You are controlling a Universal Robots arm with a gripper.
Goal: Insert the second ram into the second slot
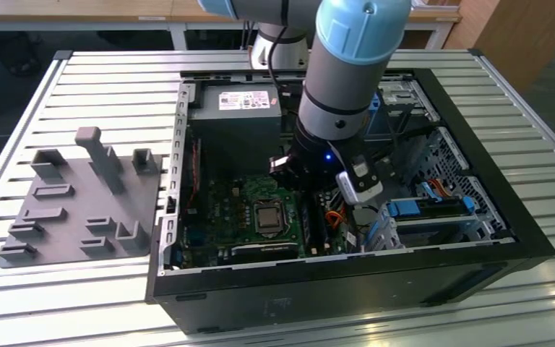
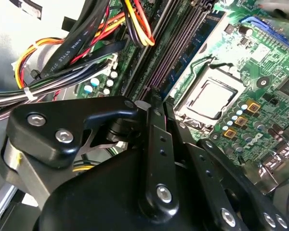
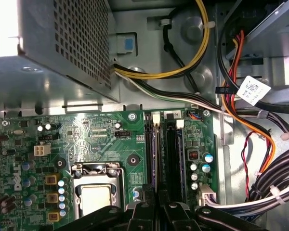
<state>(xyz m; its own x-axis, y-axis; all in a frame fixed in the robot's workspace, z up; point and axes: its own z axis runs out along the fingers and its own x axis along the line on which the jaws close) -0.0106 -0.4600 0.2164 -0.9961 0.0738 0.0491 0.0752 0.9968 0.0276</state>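
Slatted metal table (image 1: 95, 79), open computer case (image 1: 355, 289), hand (image 3: 156, 195) above memory slots (image 3: 172, 144)

The arm (image 1: 343, 79) reaches down into the open computer case (image 1: 335, 303).

Grey fixture plate (image 1: 66, 220), power supply (image 1: 234, 119), processor socket (image 3: 96, 197)

**Ram stick standing in its slot**

The second ram (image 3: 157, 159) is long, thin and dark. In the first wrist view it stands on its thin edge, so it looks like a black line. It sits in the second slot (image 3: 157, 126), a long narrow groove. The slot runs along one side edge of the green board (image 3: 101, 130), close to it. I cannot tell if the stick is pushed all the way in.
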